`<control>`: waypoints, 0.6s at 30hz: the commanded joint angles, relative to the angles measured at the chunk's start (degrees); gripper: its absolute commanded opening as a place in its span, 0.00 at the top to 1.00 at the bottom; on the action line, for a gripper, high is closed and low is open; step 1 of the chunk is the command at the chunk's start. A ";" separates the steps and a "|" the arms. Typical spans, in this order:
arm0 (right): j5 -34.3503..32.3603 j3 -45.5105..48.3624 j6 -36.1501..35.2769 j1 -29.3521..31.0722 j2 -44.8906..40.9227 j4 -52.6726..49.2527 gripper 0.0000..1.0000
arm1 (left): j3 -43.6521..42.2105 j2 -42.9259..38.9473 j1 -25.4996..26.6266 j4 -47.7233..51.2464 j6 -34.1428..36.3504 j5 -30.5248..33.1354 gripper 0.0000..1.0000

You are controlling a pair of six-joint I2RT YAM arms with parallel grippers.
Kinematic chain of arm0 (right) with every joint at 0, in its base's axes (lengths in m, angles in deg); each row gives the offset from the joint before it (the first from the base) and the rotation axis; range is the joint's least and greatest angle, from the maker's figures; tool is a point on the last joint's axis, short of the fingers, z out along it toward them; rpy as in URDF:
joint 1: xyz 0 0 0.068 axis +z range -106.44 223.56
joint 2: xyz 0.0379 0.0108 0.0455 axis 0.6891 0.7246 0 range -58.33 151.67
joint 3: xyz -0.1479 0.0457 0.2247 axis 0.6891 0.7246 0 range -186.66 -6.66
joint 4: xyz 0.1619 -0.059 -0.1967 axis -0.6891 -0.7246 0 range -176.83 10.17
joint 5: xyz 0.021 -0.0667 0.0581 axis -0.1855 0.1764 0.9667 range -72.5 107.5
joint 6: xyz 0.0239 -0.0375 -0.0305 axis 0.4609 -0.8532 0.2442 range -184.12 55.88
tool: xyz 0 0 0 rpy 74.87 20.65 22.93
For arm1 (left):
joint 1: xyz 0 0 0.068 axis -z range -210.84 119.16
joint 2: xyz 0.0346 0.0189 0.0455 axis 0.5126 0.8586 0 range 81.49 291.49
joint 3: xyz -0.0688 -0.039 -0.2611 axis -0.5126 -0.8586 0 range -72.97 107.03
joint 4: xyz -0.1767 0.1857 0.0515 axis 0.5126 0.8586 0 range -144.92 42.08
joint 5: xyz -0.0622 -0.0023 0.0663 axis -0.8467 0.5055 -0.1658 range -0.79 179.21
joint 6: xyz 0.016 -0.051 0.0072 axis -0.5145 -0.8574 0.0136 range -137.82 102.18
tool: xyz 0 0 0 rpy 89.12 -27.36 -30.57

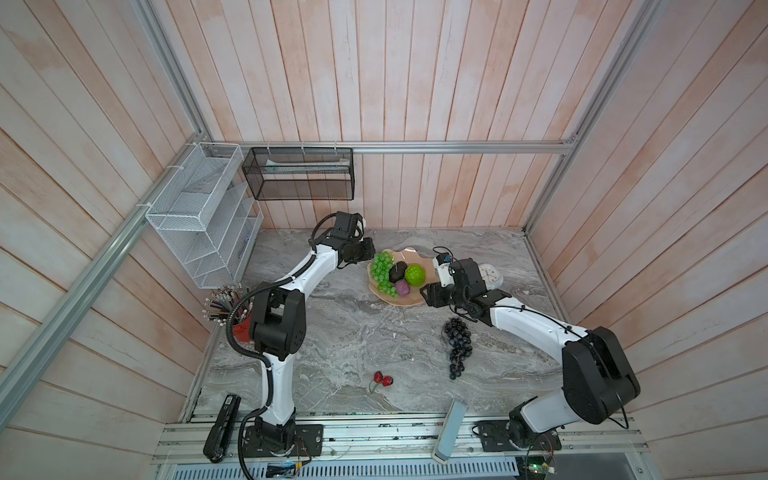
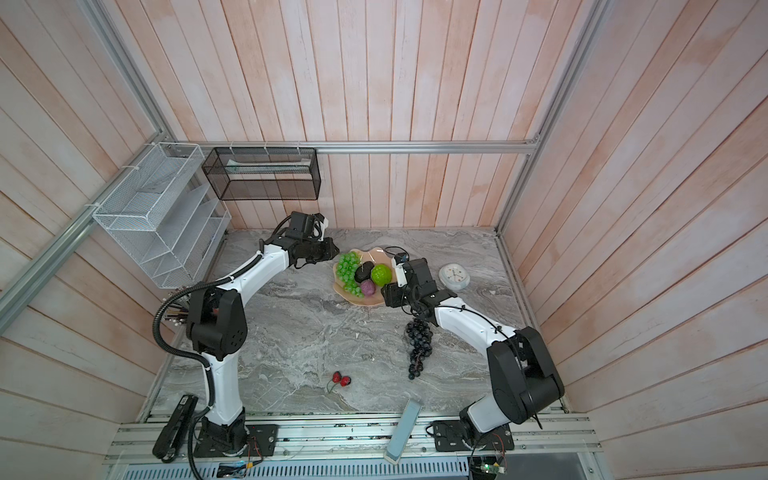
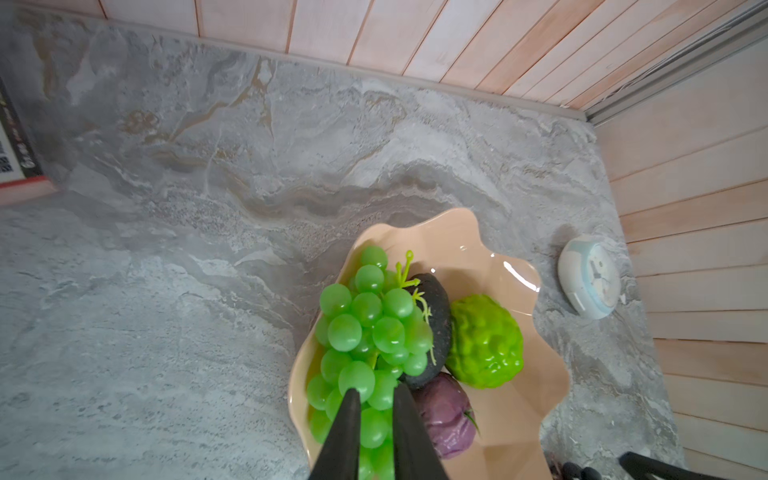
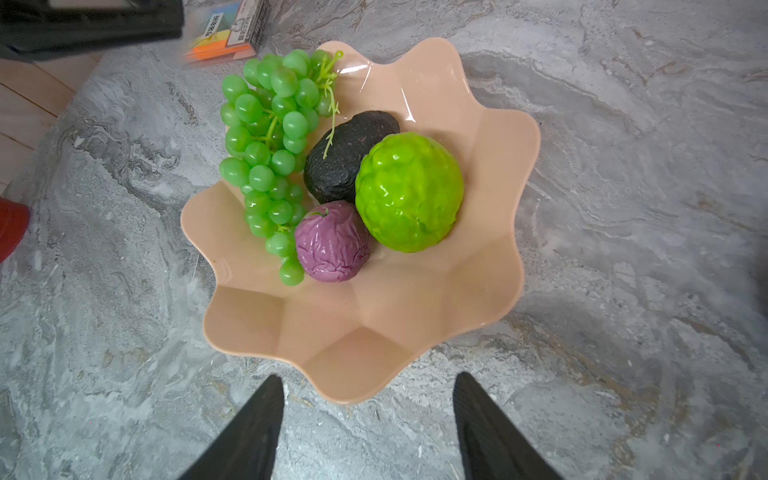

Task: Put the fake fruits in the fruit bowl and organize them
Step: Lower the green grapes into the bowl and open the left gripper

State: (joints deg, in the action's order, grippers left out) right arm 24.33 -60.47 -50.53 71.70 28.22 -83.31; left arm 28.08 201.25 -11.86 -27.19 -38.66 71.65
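The peach-pink fruit bowl stands at the back middle of the marble table. In it lie the green grape bunch, the black oval, the bright green bumpy ball and the small purple ball. My left gripper reaches in from the bowl's left, its jaws narrow with nothing between them. Just outside the bowl's near-right rim, my right gripper stands open and empty. The dark purple grape bunch and the red cherry pair lie on the table nearer the front.
A small white clock sits right of the bowl, behind the right wrist. A red cup of pencils stands at the left edge. A black stapler and a grey block lie at the front rail. Wire racks hang on the walls.
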 commanded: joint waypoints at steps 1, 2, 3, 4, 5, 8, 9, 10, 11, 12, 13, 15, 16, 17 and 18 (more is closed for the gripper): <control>-1.58 0.33 0.47 0.46 -1.87 -1.02 0.35 | 2.54 2.62 0.00 -1.57 -0.28 -1.31 0.82; -1.71 0.62 0.56 0.51 -2.24 -1.15 0.35 | 2.62 3.07 0.07 -1.77 -0.41 -1.76 0.82; -1.92 0.94 0.65 0.49 -2.57 -1.25 0.35 | 2.57 3.39 0.04 -2.09 -0.50 -2.19 0.82; -2.13 1.26 0.65 0.51 -2.99 -1.31 0.35 | 2.49 3.75 0.09 -2.38 -0.64 -2.60 0.82; -2.31 1.51 0.65 0.49 -3.23 -1.37 0.35 | 2.23 3.89 0.09 -2.60 -0.71 -2.95 0.82; -2.72 1.96 0.61 0.46 -3.96 -1.85 0.35 | 0.72 3.68 0.52 -4.20 -0.77 -4.63 0.82; -2.85 2.07 0.55 0.46 -4.09 -1.95 0.35 | 0.23 3.51 0.76 -4.70 -0.68 -4.91 0.82; -2.88 2.08 0.56 0.47 -4.14 -1.90 0.35 | -0.05 3.39 1.03 -4.95 -0.44 -5.30 0.82; -2.88 1.96 0.55 0.49 -4.10 -1.92 0.35 | -0.22 3.49 1.22 -5.08 -0.43 -5.55 0.82; -2.89 1.87 0.57 0.47 -4.07 -1.96 0.35 | -0.24 3.63 1.40 -4.97 -0.42 -5.80 0.82; -2.91 1.72 0.57 0.49 -3.97 -2.03 0.35 | -0.24 3.88 1.49 -4.96 -0.42 -6.10 0.82; -2.75 1.40 0.59 0.50 -3.76 -2.06 0.35 | -0.46 4.10 1.67 -5.23 -0.42 -6.67 0.82; -2.78 1.38 0.65 0.51 -3.70 -2.13 0.35 | -0.59 4.16 1.75 -5.39 -0.46 -6.85 0.82; -2.70 1.38 0.63 0.46 -3.76 -2.12 0.35 | -0.66 4.24 1.76 -5.43 -0.48 -7.07 0.82; -2.76 1.33 0.65 0.48 -3.88 -2.07 0.35 | -0.68 4.35 1.76 -5.65 -0.46 -7.52 0.82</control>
State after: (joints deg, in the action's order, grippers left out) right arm 22.45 -59.31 -50.36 71.92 25.05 -84.36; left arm 28.26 204.75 -10.22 -31.17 -39.08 66.23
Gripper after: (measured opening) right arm 0.654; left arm 0.179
